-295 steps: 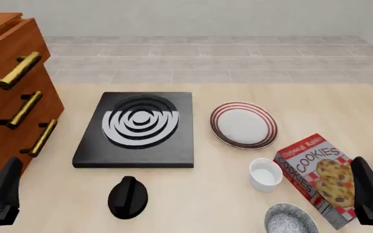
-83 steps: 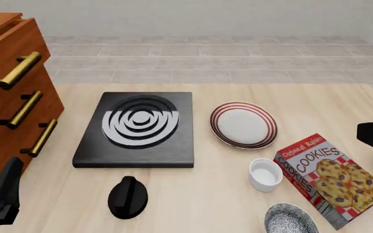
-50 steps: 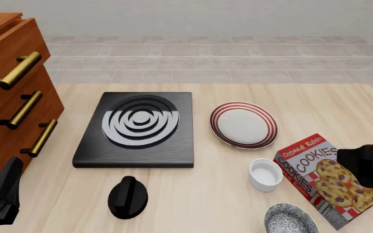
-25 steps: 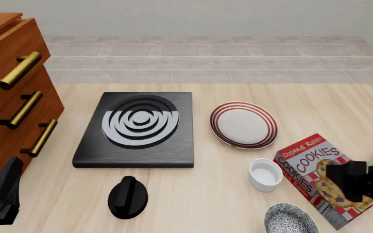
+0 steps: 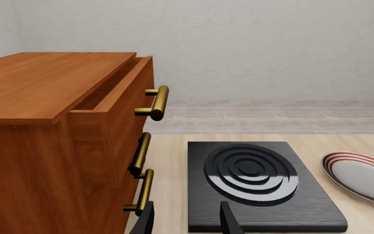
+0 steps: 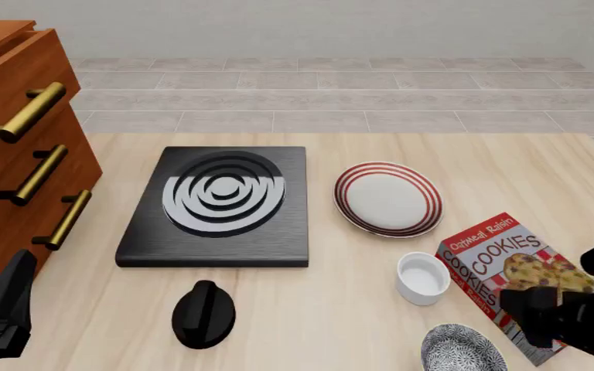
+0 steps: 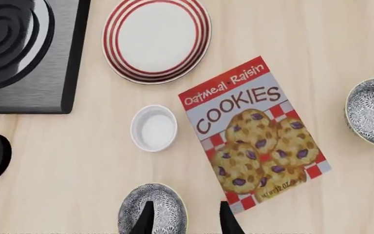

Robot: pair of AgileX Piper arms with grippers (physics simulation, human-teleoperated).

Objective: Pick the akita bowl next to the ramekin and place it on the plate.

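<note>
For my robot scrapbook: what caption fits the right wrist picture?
Open right hand above the speckled bowl, near the white cup, cookie box and red-ringed plate.

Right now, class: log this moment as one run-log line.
phase: approach | right gripper: open, above akita bowl | ramekin: beside bowl | plate: bare | left gripper: open, idle

Akita bowl (image 6: 462,350) sits upright at the near edge of the table, speckled black-and-white inside and out, pale rim, cut off by the front view's lower border. Just beyond it stands the plain white ramekin (image 6: 424,277), upright. Farther back lies the red-ringed white plate (image 6: 388,199), flat, apart from both
</note>
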